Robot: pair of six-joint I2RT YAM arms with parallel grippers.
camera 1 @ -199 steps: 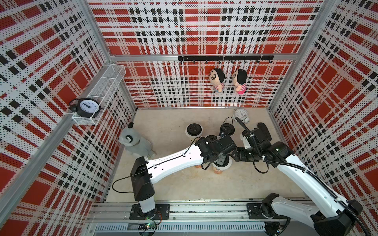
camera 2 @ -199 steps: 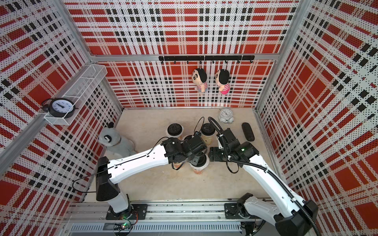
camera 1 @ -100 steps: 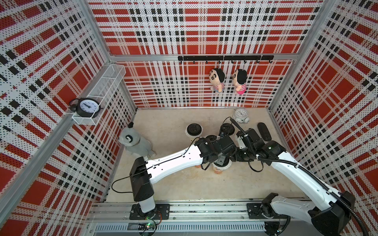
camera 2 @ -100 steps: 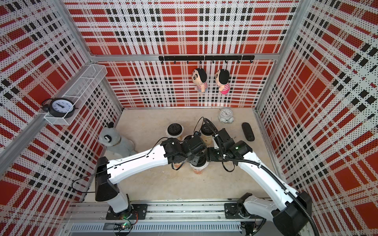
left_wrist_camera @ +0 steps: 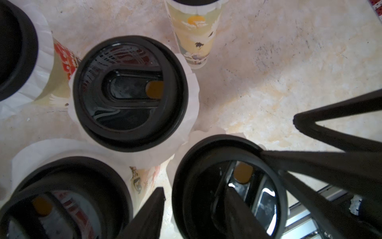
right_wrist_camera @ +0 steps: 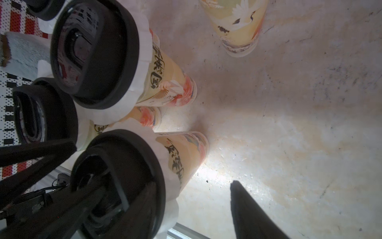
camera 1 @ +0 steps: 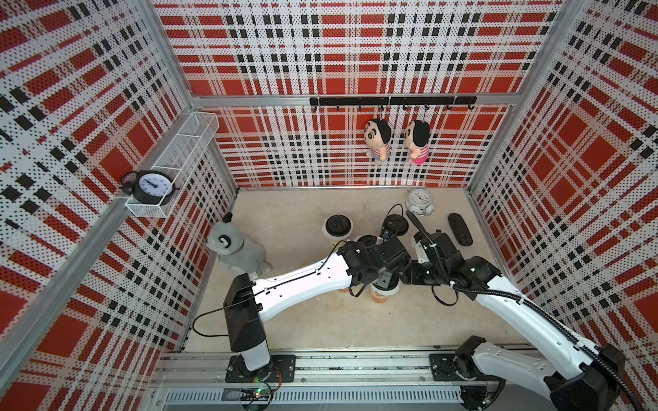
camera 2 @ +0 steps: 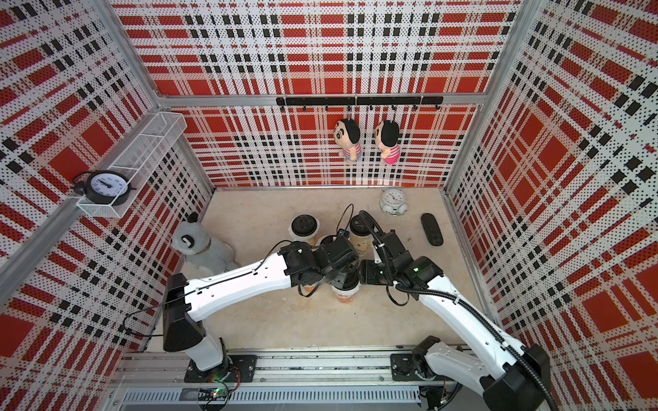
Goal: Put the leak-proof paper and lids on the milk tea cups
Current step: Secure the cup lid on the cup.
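Observation:
Several milk tea cups stand in a tight cluster, each capped by a black lid (left_wrist_camera: 130,95) with leak-proof paper (left_wrist_camera: 193,97) frilling out under the rim. Both grippers meet over the front cup (camera 1: 384,294) (camera 2: 344,294). My left gripper (left_wrist_camera: 195,189) is open and straddles that lid's rim, one finger outside the cup and one over the lid top. My right gripper (right_wrist_camera: 193,184) is open too, with one finger above the same lid (right_wrist_camera: 124,165) and the other out in free air over the table. The paper under this lid (right_wrist_camera: 165,144) hangs around the cup's mouth.
A white alarm clock (camera 1: 419,201) and a black oblong object (camera 1: 459,229) lie at the back right. A grey plush (camera 1: 231,249) sits by the left wall. Two more lidded cups (camera 1: 337,226) (camera 1: 394,225) stand behind the arms.
The right arm has come down a little at the front cup, and its jaws have narrowed. The left arm and the cups have stayed put.

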